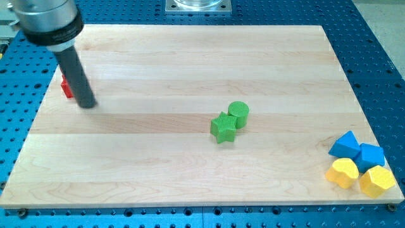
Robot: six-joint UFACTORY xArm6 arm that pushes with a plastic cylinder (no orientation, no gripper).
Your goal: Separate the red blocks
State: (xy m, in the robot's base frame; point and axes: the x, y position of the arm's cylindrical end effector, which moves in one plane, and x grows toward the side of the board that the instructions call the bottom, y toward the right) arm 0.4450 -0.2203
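Observation:
A red block point(66, 88) shows at the view's left edge of the wooden board point(190, 63), mostly hidden behind my dark rod; its shape cannot be made out. Only one red patch shows; whether more than one red block lies there cannot be told. My tip point(87, 104) rests on the board just right of and below the red block, touching or nearly touching it.
A green star block point(223, 128) and a green cylinder point(238, 114) touch near the board's middle. At the view's bottom right, two blue blocks point(345, 145) point(370, 154) and two yellow blocks point(342, 172) point(378, 181) sit clustered by the board's edge.

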